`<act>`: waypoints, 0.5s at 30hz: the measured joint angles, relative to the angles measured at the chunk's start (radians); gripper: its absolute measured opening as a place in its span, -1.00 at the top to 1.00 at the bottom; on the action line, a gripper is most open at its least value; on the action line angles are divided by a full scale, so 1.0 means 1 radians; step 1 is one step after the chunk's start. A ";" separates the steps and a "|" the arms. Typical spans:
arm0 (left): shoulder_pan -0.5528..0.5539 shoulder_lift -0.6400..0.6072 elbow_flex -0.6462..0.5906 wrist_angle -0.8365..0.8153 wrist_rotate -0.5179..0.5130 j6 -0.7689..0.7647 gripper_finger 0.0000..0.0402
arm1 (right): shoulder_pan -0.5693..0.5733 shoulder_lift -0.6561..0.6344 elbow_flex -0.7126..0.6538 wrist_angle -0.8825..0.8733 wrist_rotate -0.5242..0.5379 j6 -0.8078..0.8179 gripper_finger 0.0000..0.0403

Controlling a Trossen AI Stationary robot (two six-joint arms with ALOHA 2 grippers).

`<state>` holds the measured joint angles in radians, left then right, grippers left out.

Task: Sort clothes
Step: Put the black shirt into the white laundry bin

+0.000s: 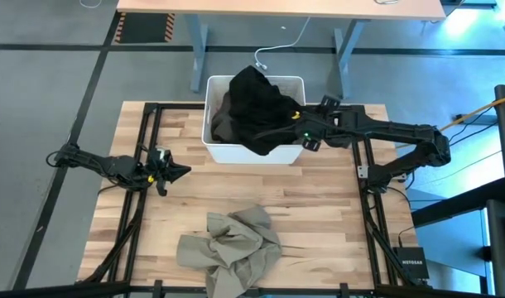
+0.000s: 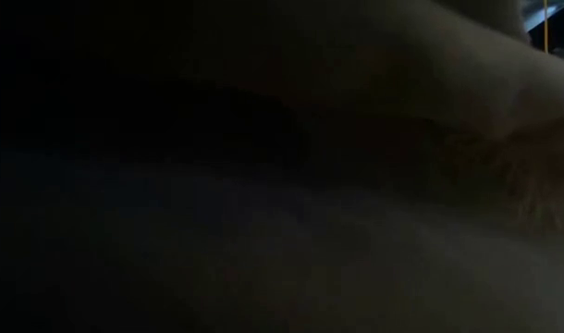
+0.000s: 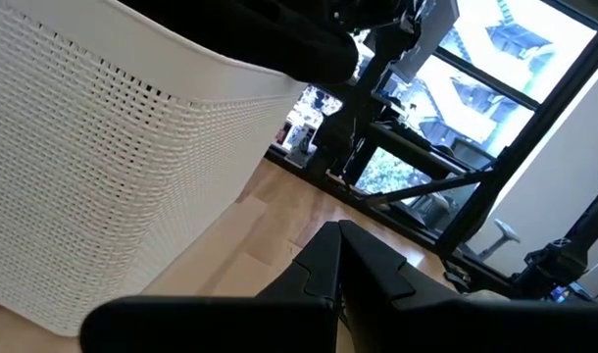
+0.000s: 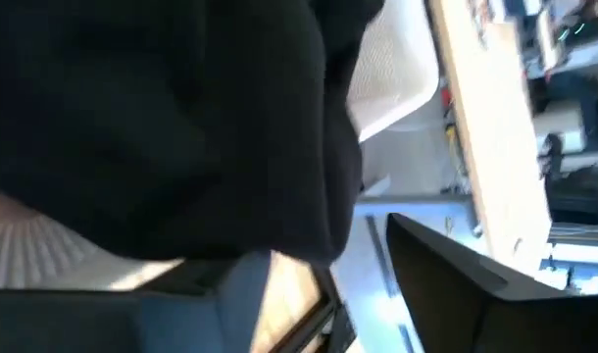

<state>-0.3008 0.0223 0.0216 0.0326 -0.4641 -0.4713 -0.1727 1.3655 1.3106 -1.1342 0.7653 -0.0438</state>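
Right gripper I see closing on black garment over white bin; left gripper pinched closed above surface.

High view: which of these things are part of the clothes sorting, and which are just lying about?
Part of the job:
black garment, draped over the bin's front rim at the right gripper
dark olive garment, in the bin
khaki-beige garment, on the table
white bin

Lying about:
desk beyond the table
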 joint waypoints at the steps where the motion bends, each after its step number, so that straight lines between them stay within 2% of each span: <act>1: 0.000 0.000 0.000 0.000 0.000 0.000 0.99 | 0.001 0.000 0.000 0.022 0.009 -0.022 -0.02; 4: 0.000 0.000 0.000 0.000 0.000 0.000 0.99 | 0.002 0.000 0.000 0.071 0.015 -0.071 0.37; 7: 0.000 0.000 0.000 0.000 -0.001 0.000 0.99 | 0.003 0.000 0.020 0.090 0.017 -0.122 0.84; 8: 0.000 0.000 0.000 0.000 0.000 0.000 0.99 | 0.004 0.000 0.036 0.107 0.015 -0.140 0.91; 12: 0.000 0.000 0.000 0.001 -0.001 0.000 0.99 | 0.024 0.000 0.112 0.248 -0.004 -0.179 0.88; 15: 0.000 0.000 0.000 0.001 -0.001 0.000 0.99 | 0.027 -0.001 0.150 0.431 -0.140 -0.208 0.95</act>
<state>-0.3004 0.0223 0.0216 0.0334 -0.4648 -0.4717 -0.1457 1.3641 1.4609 -0.7034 0.6249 -0.2518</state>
